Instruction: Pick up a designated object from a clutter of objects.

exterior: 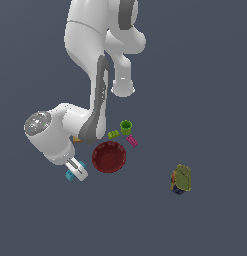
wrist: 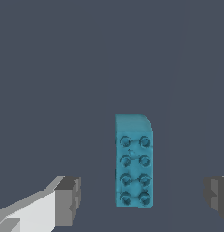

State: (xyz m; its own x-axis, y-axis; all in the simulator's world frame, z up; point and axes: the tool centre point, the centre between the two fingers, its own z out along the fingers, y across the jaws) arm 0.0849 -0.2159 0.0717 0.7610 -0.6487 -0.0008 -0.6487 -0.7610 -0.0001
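Cyan brick mostly hidden behind the end effector in the exterior view; only its two ends show. Tan block almost fully covered by the arm. Arm's upper part cut by the frame's top edge. Canister too small to read detail. Wrist view: both fingers cut off by the frame edges.

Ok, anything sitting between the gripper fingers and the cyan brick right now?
No. In the wrist view the cyan brick stands between the open gripper's fingers, with only bare floor on either side of it.
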